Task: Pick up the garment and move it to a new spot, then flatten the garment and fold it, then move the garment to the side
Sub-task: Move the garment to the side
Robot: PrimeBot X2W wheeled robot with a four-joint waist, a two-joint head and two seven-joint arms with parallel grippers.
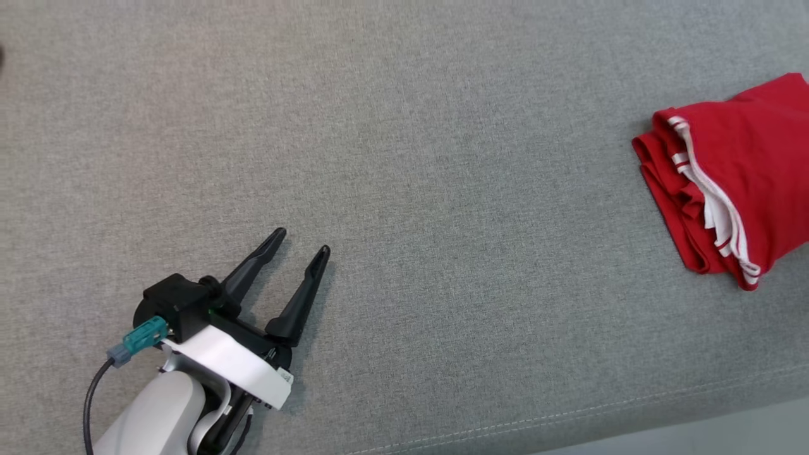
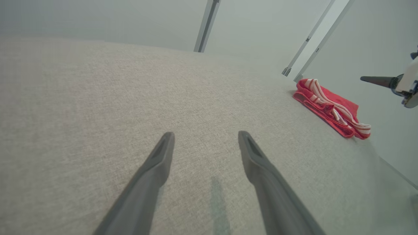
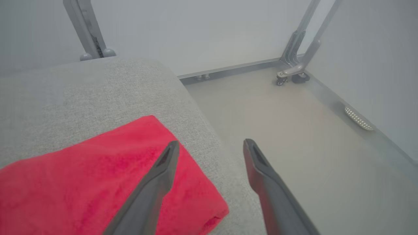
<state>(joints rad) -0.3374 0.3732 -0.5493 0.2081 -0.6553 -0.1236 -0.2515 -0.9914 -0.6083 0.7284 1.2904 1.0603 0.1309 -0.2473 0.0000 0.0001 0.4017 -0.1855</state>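
Left tool: the left tool (image 1: 301, 242) (image 2: 205, 134) is nearest, low over the near-left part of the bench (image 1: 442, 158); its two fingers are spread wide with only bare cloth between them.
Near edge: a stitched seam (image 1: 569, 417) runs along the bench's front edge at the lower right of the head view, with a pale strip past it.
Open room: a wide stretch of bare grey cloth lies between the left tool and the garment, with nothing on it.
Garment: the garment (image 1: 727, 183) (image 2: 329, 107) (image 3: 98, 182), red with white stripes and folded, lies at the bench's right end, well apart from the left tool.
Right tool: the right tool (image 3: 212, 144) is spread wide and grips nothing; one finger is over the garment's corner, the other is past the bench's edge, over the floor (image 3: 294, 130).
Right edge: the garment's corner lies near that edge, with a narrow band of cloth between.
Far: wheeled frame legs (image 3: 290, 76) stand by the wall; a post (image 3: 88, 32) rises behind the bench.
Views: the left wrist view shows the striped layers edge-on and a finger (image 2: 375, 79) of the right tool above them; the right wrist view shows the plain red top.
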